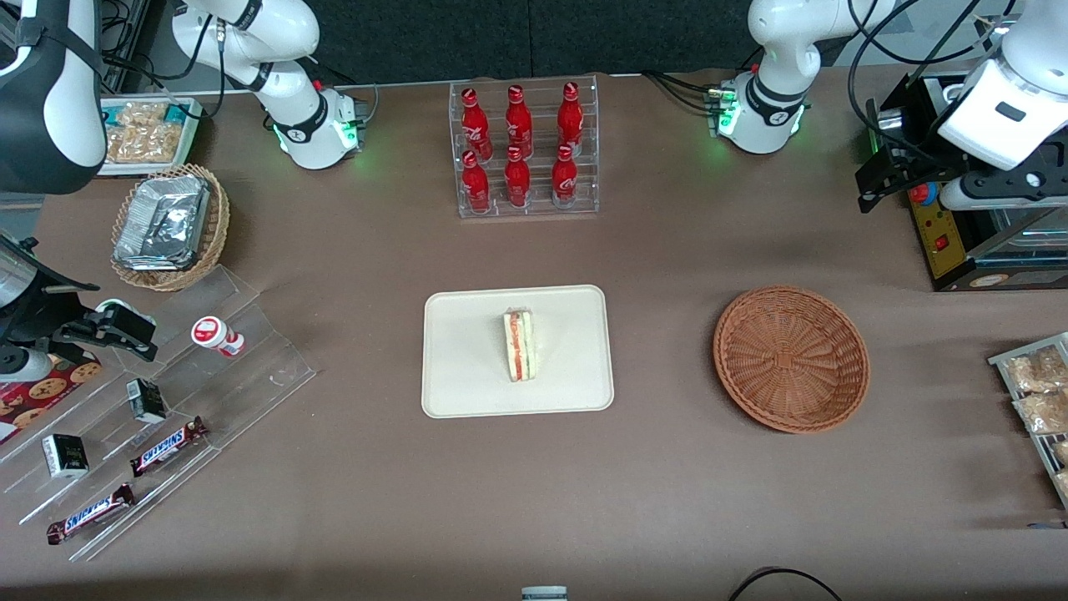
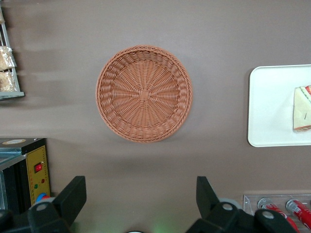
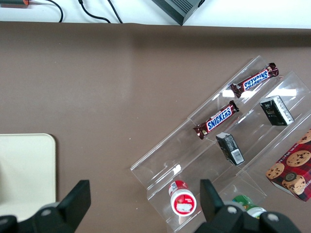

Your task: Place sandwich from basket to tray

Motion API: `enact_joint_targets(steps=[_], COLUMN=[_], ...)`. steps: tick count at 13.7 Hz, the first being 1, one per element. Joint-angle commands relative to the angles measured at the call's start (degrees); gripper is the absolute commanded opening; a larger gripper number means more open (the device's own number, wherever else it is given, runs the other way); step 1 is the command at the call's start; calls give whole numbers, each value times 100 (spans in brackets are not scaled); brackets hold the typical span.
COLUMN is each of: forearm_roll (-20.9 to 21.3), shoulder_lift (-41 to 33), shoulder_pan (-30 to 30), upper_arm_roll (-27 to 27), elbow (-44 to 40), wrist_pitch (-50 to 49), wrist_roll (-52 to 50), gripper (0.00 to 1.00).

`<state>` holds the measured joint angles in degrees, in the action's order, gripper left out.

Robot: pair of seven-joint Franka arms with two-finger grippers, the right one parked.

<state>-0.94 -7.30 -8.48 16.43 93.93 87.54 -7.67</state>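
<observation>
1. The sandwich (image 1: 521, 345) lies on the tray (image 1: 467, 392), well apart from the basket (image 1: 791, 359).
2. The pincer (image 2: 141, 201) hangs high above the counter (image 1: 667, 501) near the basket, fingers (image 2: 73, 196) spread apart, holding nothing.

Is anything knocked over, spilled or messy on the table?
No: a small red-and-white capped bottle stands upright on the clear plastic stepped rack, toward the parked arm's end. The triangular sandwich sits neatly on the cream tray, the reddish-brown wicker basket is empty, and the open claw hovers above.
</observation>
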Motion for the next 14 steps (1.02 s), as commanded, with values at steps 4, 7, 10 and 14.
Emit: enact_joint_targets(steps=[4, 7, 10, 14], forearm_roll=[59, 59, 50, 76], shoulder_lift=[97, 88, 97, 88], shoulder_pan=[944, 918, 918, 927], upper_arm_roll=[-992, -984, -984, -966], elbow=[-182, -191, -173, -173], wrist_pitch=[-159, -159, -159, -159], wrist_roll=[56, 55, 56, 55], gripper=[100, 100, 100, 100])
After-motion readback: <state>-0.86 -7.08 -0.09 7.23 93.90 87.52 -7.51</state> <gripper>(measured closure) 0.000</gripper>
